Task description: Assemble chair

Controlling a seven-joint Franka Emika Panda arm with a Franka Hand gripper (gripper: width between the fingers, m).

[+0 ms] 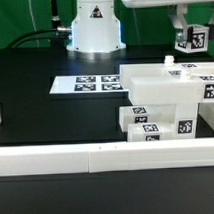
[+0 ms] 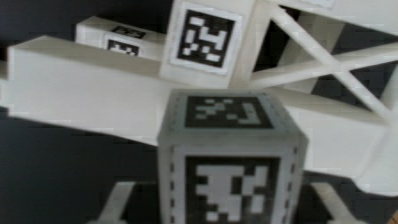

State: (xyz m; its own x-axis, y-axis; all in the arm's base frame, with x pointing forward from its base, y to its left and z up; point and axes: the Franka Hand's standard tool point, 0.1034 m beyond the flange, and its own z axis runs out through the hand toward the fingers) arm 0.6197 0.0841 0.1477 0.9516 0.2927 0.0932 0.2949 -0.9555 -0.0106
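Black tabletop [image 1: 35,107] lies open along the border wall [image 1: 57,157]; the chair [image 1: 170,98] crowds one corner, and above it the gripper [image 1: 184,25] grasps a block [image 1: 192,38].

Exterior view frames the table [image 1: 35,117]; wrist view crowds the same chair [image 2: 107,85].

Chair pieces [image 1: 163,93] at exterior view's right, block [image 1: 193,38] above, marker board [image 1: 89,84] beside, wall [image 1: 67,156] before.

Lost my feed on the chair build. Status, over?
Gripper shut on tagged block, held in the air. Part-built chair below, block not yet seated. Nothing seen in the way.
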